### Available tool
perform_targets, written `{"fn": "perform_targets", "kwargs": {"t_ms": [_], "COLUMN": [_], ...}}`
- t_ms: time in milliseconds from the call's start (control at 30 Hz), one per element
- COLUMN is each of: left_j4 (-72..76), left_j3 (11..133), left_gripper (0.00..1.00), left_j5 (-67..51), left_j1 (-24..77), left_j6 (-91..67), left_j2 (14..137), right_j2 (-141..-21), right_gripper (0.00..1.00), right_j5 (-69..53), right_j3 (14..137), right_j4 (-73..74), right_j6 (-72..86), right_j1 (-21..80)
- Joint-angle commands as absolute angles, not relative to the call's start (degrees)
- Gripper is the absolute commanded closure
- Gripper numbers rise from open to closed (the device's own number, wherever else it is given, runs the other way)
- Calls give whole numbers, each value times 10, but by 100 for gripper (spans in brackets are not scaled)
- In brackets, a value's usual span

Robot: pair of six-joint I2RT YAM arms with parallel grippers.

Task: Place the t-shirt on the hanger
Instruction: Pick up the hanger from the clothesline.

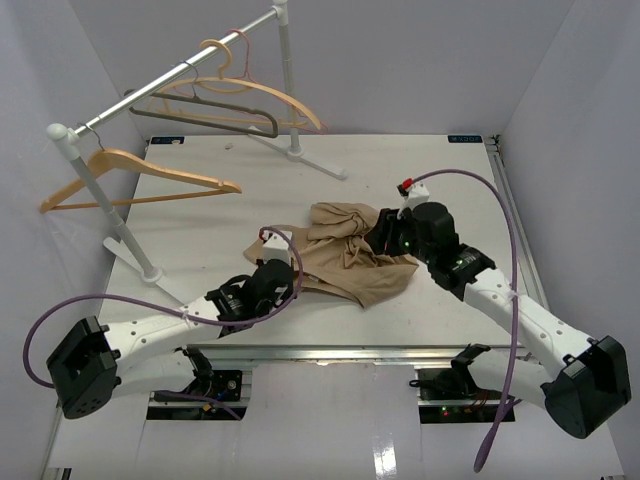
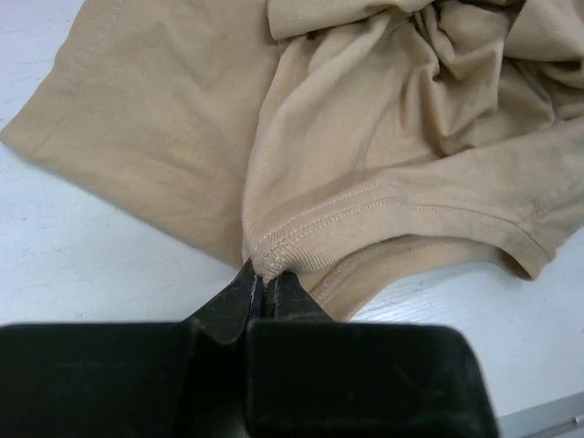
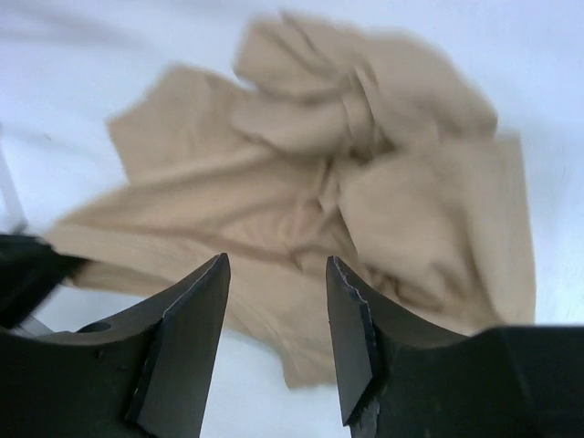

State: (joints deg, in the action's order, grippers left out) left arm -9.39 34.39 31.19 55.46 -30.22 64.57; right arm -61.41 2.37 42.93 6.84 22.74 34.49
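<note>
The tan t-shirt (image 1: 345, 258) lies crumpled on the white table (image 1: 200, 230) between my arms. My left gripper (image 1: 287, 283) is at its near left edge, shut on a ribbed, stitched edge of the shirt (image 2: 365, 137); the fingertips (image 2: 263, 279) pinch the fabric. My right gripper (image 1: 385, 235) is over the shirt's right side, open and empty; in the right wrist view its jaws (image 3: 278, 265) stand apart above the fabric (image 3: 365, 182). The light wooden hanger (image 1: 140, 178) with a thin wire hook hangs at the left end of the rail, far from both grippers.
A white clothes rail (image 1: 180, 72) runs across the back left on two posts with feet on the table. A dark grey hanger (image 1: 205, 112) and another wooden hanger (image 1: 262, 97) hang further along it. White walls enclose the table.
</note>
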Motion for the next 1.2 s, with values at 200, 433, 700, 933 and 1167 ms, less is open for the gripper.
{"fn": "perform_targets", "kwargs": {"t_ms": [200, 433, 700, 933, 1167], "left_j4": [66, 74, 86, 125, 132], "left_j3": [234, 237, 233, 202, 202], "left_gripper": [100, 100, 100, 100, 100], "left_j5": [295, 298, 308, 280, 264], "left_j1": [555, 555, 555, 555, 555], "left_j6": [-280, -287, -316, -348, -357], "left_j2": [505, 531, 556, 552, 569], "right_j2": [-715, -869, -1006, -1107, -1179], "right_gripper": [32, 28, 21, 20, 18], "right_j5": [-192, -224, -254, -265, -237], "right_j3": [748, 939, 1053, 1129, 1202], "right_j4": [-29, -2, -50, -87, -76], "right_j6": [62, -34, -98, -122, -152], "right_j1": [384, 461, 507, 544, 562]}}
